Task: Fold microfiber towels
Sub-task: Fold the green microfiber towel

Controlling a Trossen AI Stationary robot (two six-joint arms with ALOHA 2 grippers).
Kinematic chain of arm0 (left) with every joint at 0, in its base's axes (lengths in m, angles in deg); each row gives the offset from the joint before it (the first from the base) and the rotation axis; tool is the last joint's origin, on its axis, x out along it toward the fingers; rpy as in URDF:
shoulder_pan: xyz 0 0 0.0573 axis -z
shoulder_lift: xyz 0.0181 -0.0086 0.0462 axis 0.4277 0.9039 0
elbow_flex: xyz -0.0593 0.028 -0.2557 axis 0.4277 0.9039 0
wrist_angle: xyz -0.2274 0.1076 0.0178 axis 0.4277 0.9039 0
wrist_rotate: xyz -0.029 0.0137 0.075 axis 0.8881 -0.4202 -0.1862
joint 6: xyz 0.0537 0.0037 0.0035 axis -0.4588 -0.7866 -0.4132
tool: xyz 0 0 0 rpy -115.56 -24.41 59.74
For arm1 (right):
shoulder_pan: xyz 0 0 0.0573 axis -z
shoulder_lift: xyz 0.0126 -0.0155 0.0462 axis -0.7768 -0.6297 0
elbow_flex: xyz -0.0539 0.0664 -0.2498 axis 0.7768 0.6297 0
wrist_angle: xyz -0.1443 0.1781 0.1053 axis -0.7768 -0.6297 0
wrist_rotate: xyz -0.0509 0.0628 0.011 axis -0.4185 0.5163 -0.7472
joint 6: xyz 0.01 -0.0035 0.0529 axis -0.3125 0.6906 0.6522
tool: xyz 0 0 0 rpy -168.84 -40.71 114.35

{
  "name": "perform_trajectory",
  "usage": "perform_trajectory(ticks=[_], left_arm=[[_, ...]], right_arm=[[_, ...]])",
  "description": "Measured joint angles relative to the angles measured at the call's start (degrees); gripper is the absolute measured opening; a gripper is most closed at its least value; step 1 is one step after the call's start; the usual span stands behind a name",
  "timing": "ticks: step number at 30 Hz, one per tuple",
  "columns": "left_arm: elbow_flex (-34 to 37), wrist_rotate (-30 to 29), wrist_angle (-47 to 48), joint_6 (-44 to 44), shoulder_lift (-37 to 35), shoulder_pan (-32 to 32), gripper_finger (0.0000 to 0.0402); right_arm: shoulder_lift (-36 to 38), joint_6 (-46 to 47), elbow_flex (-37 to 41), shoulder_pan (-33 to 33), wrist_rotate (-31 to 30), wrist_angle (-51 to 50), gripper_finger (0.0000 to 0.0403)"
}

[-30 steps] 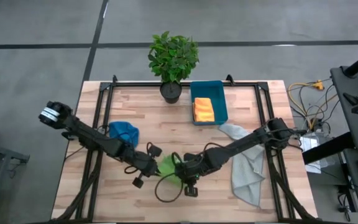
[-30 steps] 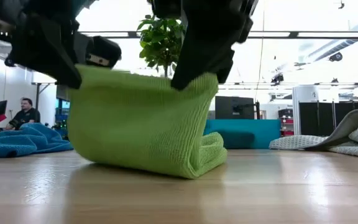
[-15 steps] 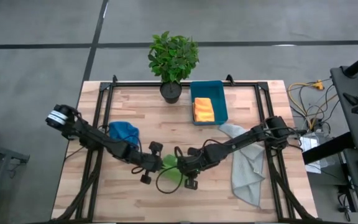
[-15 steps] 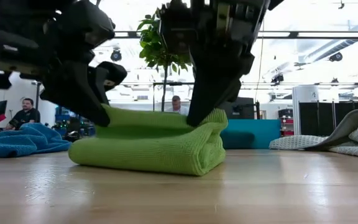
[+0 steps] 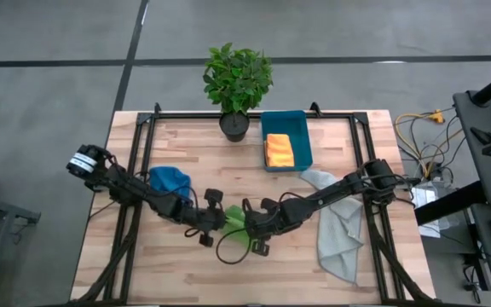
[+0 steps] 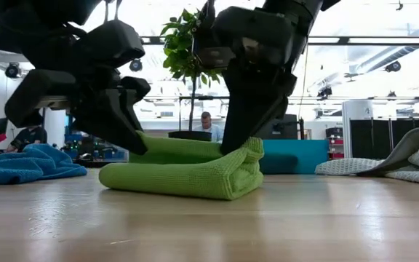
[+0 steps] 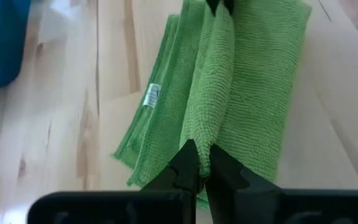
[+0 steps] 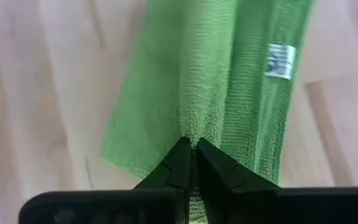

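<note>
High view: the green towel lay at lower centre of the counter, between both claws. Low view: it sat partly folded, top layer still held up. Wrist views: left claw and right claw each pinched its top layer; releasing together would probably keep edges aligned.

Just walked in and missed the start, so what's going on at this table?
Both arms are folding a lime green towel near the table's front middle. The left hand and the right hand each pinch its top layer, with the cloth lying doubled on the wood. A blue towel and a grey towel wait unfolded; an orange towel sits in the teal bin.
</note>
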Motion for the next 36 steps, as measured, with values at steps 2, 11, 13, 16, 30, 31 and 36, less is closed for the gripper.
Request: perform_trajectory(ticks=[2,11,13,16,30,31,36], left_arm=[[0.0,0.0,0.3,0.0,0.0,-0.2,0.0],[0.0,0.0,0.1,0.0,0.0,-1.2,0.0],[0.0,0.0,0.0,0.0,0.0,-1.6,0.0],[0.0,0.0,0.1,0.1,0.0,-2.4,0.0],[0.0,-2.1,0.2,4.5,0.0,-5.1,0.0],[0.0,-2.1,0.2,4.4,0.0,-5.2,0.0],[0.0,-2.3,0.0,4.4,0.1,-5.7,0.0]], right_arm=[[0.0,1.7,0.0,0.0,-2.1,-0.1,0.0023],[2.9,12.3,0.6,-0.3,-17.6,-5.1,0.0083],[3.7,10.5,1.2,-0.9,-17.7,-0.1,0.0095],[3.8,4.1,2.4,-2.5,-15.8,7.5,0.0109],[2.9,2.8,8.2,-1.2,-16.2,13.7,0.0158],[2.9,2.8,8.5,-0.7,-16.2,13.6,0.0161],[2.9,3.6,9.9,1.6,-15.3,13.8,0.0173]])
